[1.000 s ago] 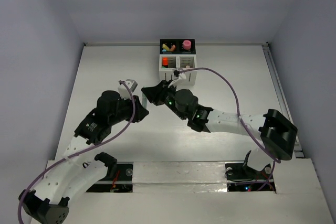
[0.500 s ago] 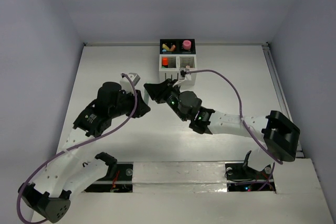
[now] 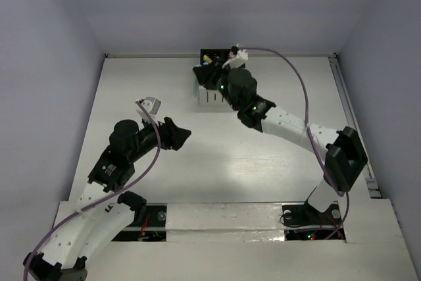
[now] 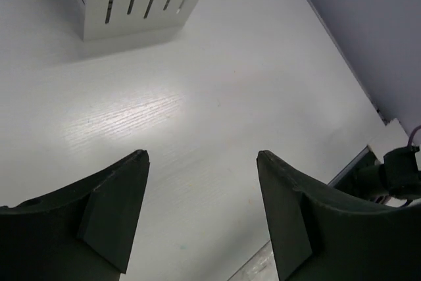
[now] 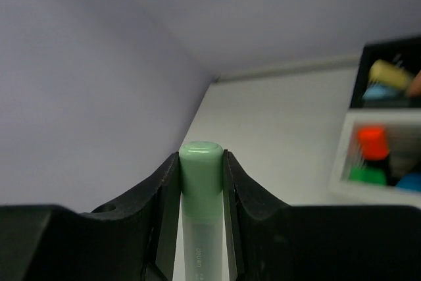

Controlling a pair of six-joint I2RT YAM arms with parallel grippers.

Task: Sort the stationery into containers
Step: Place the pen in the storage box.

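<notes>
Right gripper (image 5: 201,161) clamps a green highlighter (image 5: 200,192) at the organizer (image 3: 209,99)!
The highlighter's cap end pokes out between jaws pressed tight on it, at the organizer's left edge, far middle of the table (image 3: 276,176). The left gripper (image 4: 200,162) hangs wide open and empty over bare tabletop, nearer.

It looks like a robotics lab test cell. A bare white table (image 3: 263,162) is boxed in by plain pale walls (image 3: 52,31). A left arm (image 3: 125,153) and a right arm (image 3: 289,123) are bolted along the frame's bottom edge, trailing purple cable (image 3: 303,88). One desk organizer (image 3: 210,99) sits top centre.
</notes>
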